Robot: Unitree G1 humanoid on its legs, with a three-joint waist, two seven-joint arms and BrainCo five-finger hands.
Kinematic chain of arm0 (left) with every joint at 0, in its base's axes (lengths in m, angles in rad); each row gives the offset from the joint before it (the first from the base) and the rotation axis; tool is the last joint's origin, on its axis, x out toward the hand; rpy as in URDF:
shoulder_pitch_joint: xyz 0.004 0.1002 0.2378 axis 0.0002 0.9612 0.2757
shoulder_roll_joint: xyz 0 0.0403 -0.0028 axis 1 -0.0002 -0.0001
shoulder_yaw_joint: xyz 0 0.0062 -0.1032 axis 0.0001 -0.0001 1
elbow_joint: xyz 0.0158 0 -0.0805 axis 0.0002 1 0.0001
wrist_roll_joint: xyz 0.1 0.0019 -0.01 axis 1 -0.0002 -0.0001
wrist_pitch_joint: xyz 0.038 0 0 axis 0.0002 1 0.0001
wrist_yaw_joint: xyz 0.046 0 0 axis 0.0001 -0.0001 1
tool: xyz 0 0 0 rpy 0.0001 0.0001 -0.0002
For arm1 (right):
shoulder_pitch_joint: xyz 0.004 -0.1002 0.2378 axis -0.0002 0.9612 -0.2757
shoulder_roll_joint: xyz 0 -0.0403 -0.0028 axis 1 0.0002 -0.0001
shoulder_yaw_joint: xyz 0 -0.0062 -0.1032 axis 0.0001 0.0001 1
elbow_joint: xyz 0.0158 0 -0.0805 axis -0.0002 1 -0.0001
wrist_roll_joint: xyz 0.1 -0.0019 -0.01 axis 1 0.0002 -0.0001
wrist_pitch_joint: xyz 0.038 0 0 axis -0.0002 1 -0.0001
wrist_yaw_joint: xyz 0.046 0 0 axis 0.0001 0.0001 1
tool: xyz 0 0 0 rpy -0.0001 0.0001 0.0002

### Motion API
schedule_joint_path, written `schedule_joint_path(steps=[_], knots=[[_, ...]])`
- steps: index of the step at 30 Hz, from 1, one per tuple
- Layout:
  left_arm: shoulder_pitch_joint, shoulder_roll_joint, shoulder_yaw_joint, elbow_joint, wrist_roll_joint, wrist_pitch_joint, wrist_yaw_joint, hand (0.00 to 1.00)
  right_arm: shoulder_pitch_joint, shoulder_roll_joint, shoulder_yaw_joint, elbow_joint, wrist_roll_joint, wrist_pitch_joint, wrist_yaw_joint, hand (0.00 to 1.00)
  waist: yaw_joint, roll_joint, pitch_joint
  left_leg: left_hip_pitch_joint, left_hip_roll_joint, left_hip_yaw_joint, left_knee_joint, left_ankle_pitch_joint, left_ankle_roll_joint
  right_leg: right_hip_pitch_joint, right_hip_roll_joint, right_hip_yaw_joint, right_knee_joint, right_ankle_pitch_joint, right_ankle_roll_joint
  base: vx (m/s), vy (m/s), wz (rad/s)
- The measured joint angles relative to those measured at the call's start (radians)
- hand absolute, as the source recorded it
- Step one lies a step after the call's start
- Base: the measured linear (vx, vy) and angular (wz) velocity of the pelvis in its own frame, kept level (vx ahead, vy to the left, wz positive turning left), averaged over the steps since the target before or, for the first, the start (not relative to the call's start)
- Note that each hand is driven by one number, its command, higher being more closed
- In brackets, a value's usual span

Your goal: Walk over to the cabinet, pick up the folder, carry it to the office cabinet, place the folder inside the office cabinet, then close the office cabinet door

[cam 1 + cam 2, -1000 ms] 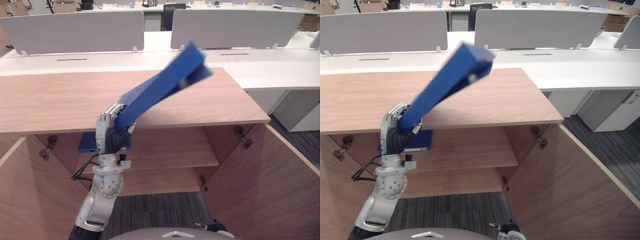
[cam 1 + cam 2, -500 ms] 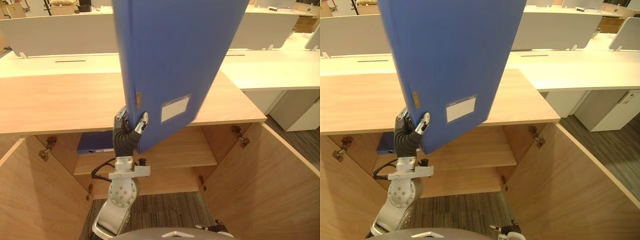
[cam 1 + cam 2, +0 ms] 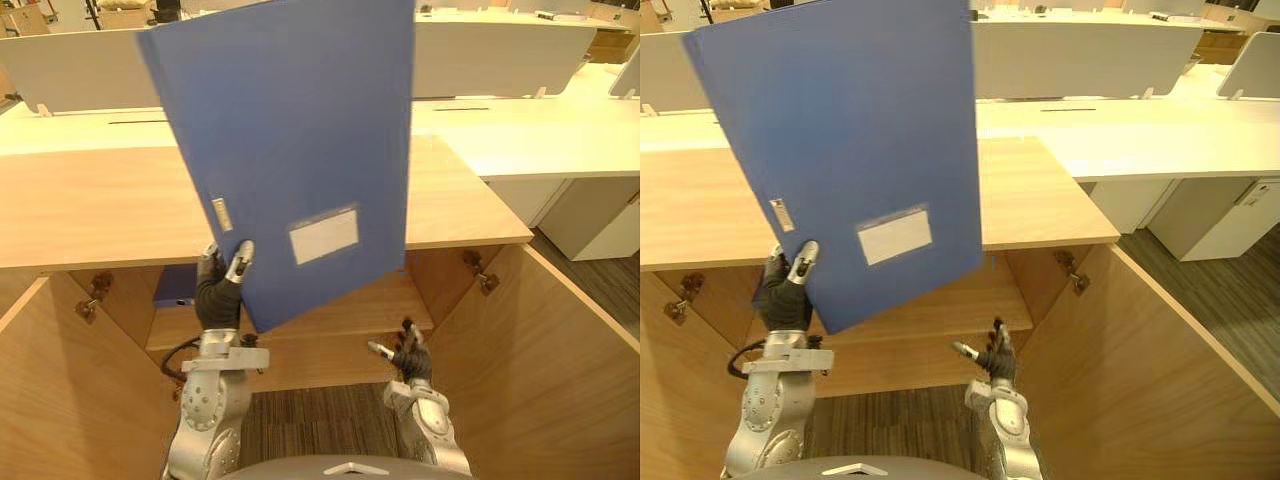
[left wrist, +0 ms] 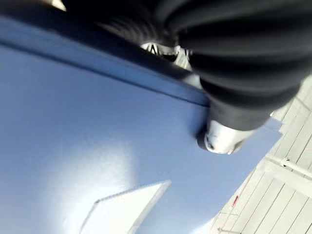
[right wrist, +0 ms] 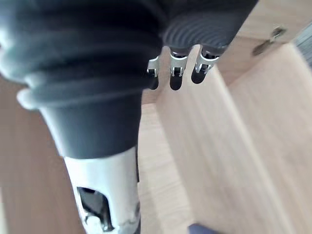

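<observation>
folder point(image 3: 290, 140) upright, tilted left, left hand point(image 3: 222, 288) gripping

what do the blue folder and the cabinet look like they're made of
The folder looks like smooth plastic: even blue face, soft sheen, a white label on it. The cabinet looks like wood-grain laminate or veneer board, matte, with fine straight grain; solid wood can't be ruled out.
</observation>
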Motion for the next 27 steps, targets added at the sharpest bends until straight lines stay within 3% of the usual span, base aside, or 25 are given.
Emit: schedule_joint_path(steps=[6, 10, 17, 27], knots=[[0.028, -0.008, 0.039, -0.001, -0.002, 0.000, -0.024, 1.00, 0.028, 0.026, 0.002, -0.294, 0.029, -0.055, 0.010, 0.00, -0.010, -0.022, 0.016, 0.002, -0.003, 0.021, 0.000, -0.010, 0.001, -0.005, -0.001, 0.020, -0.010, 0.006, 0.003, 0.00, 0.008, -0.11], [0.035, -0.013, 0.077, -0.001, 0.004, 0.000, -0.034, 1.00, 0.026, 0.026, 0.001, -0.445, 0.029, -0.085, 0.031, 0.00, -0.010, -0.019, 0.022, 0.012, -0.006, 0.045, 0.000, -0.023, 0.003, -0.005, -0.002, 0.042, -0.017, 0.008, 0.005, 0.02, 0.011, -0.16], [0.026, -0.017, 0.117, -0.001, 0.014, 0.000, -0.045, 1.00, -0.051, -0.020, -0.016, -0.570, 0.019, -0.105, 0.068, 0.00, -0.013, -0.014, 0.038, 0.012, -0.007, 0.070, 0.001, -0.036, 0.003, -0.007, -0.001, 0.066, -0.031, 0.015, 0.012, 0.01, -0.008, -0.10], [-0.024, -0.006, 0.112, 0.016, 0.012, -0.002, -0.110, 1.00, -0.193, -0.141, -0.033, -0.597, 0.022, -0.125, 0.117, 0.00, -0.013, -0.011, 0.043, -0.026, -0.007, 0.070, 0.061, -0.073, 0.010, -0.018, -0.008, 0.071, -0.030, 0.021, 0.017, 0.00, -0.001, -0.01]])
